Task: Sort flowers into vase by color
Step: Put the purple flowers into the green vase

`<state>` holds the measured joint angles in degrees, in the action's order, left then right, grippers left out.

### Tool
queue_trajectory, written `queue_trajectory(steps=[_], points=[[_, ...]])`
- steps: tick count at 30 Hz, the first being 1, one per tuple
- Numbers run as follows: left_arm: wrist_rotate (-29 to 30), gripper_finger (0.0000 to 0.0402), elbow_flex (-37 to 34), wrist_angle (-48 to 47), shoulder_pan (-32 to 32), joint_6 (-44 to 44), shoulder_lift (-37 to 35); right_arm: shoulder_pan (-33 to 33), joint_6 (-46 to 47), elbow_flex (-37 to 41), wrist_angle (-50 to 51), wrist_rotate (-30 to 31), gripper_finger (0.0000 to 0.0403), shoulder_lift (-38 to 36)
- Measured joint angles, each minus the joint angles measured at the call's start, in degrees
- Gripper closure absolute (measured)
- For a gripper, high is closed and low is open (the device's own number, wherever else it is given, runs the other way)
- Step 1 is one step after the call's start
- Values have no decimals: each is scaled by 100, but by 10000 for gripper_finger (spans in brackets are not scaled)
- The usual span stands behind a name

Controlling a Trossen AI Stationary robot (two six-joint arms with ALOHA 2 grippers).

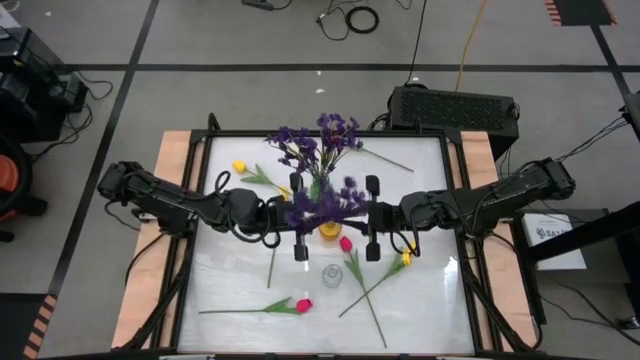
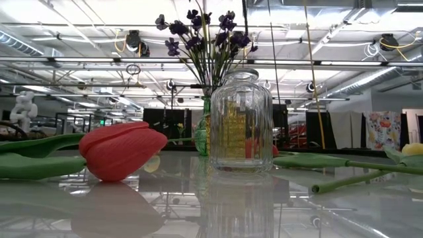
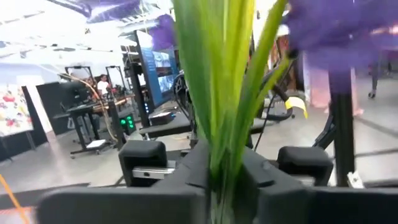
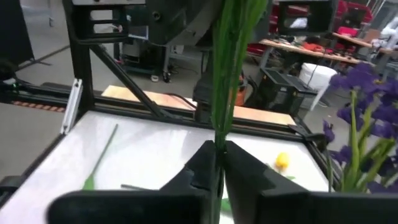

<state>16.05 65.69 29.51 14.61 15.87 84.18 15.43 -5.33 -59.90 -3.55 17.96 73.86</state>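
Note:
A purple sprig (image 1: 325,205) with a bundle of green stems (image 3: 217,118) hangs upright over the table's middle. My left gripper (image 3: 221,171) and my right gripper (image 4: 216,163) meet at it from opposite sides, both shut on the stems. Behind it a green vase (image 1: 318,185) holds several purple flowers (image 2: 198,33). A yellow vase (image 1: 330,232) and a clear vase (image 2: 240,119) stand in front. A pink tulip (image 1: 346,243), a red tulip (image 2: 122,151) and three yellow tulips (image 1: 405,258) (image 1: 238,166) lie flat on the table. My left gripper pinches the sprig's green stems (image 3: 219,152) between its two fingers, coming in about level from the table's left, across the stems. The sprig stands upright, clear of the table. My right gripper pinches the same stems (image 4: 219,134) between its two fingers, about level from the table's right, fingers across them.
Loose green stems (image 1: 270,262) and leaves lie on the white tabletop (image 1: 230,290) in front of the vases. Wooden side strips (image 1: 150,260) and a black frame border the table. A black box (image 1: 455,108) sits beyond the far edge.

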Motion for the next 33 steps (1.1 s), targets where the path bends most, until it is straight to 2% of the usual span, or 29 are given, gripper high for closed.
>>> queue_trajectory(steps=[4,8,13,17,28,33], points=[[32,383,0,-67,-8,553,0,1,103,0,512,17,321,-272],[57,385,2,-153,-96,927,0,5,532,0,1504,24,267,-866],[54,387,4,-387,-352,1220,4,5,1072,11,2569,57,226,-1604],[136,388,9,-671,-625,1338,168,5,1450,272,3022,50,221,-1960],[503,389,9,-824,-940,1621,286,5,1478,522,2854,44,236,-2128],[286,389,9,-838,-1148,1505,396,5,1456,525,2817,44,237,-2109]])
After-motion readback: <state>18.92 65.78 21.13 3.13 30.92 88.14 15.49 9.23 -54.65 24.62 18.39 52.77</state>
